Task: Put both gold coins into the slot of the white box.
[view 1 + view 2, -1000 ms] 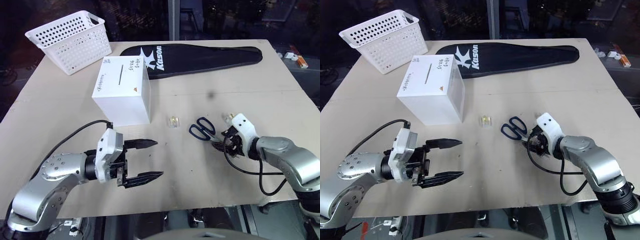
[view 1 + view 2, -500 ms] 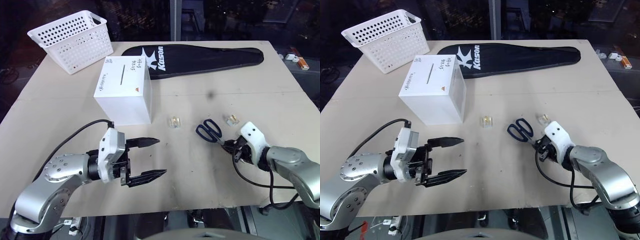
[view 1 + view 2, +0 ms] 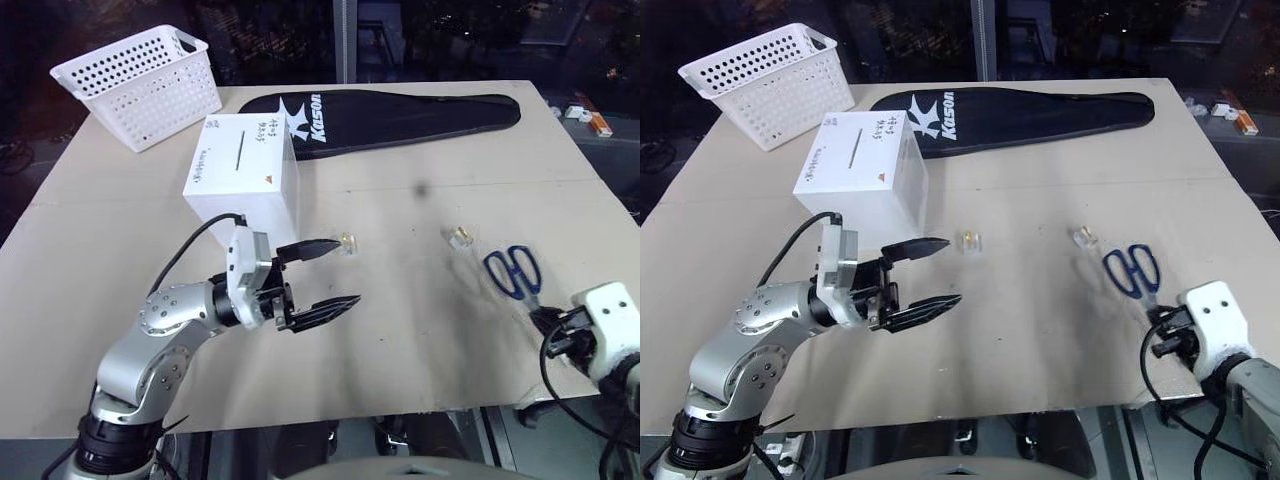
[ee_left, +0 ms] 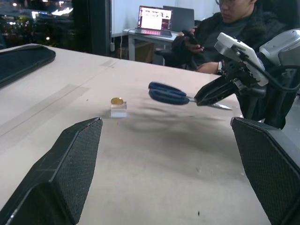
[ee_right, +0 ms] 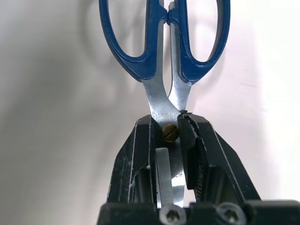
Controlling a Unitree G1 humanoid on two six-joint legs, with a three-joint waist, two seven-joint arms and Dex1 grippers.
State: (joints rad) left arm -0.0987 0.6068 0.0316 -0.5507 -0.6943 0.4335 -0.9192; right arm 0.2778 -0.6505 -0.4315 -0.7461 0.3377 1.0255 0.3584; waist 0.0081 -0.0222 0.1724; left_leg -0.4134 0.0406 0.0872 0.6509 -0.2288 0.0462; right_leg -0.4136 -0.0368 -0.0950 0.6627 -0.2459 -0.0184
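The table (image 3: pixel 120 240) carries the black racket cover (image 3: pixel 400 115) along its far edge, the white perforated basket (image 3: pixel 140 82) at the far left corner, and the white box (image 3: pixel 240 180) just in front of the basket, its slot (image 3: pixel 240 152) facing up.

Since a second ago the right gripper (image 5: pixel 169 129) has drawn the blue-handled scissors (image 3: pixel 512 272) from the middle of the table out to the right, close to the near right corner; the right gripper is clamped narrow on the blades at the pivot screw, handles pointing away from it. That shift has bared one of the gold coins (image 3: pixel 460 237), which now lies apart from the scissors' handles. The left gripper (image 3: pixel 325 275) has come forward and rightward, jaws spread wide with nothing between them; its upper finger tip now lies just beside the other gold coin (image 3: pixel 347 242), whether touching cannot be told. That coin sits near the box's front right corner.

Open tabletop lies between the two coins and across the near middle; the scissors leave little margin to the right edge.

The right arm is cut off by the frame's lower right corner, and its fingers are hard to make out in the head views. In the left wrist view a seated person (image 4: pixel 234 23) shows behind the table, cropped at the top.
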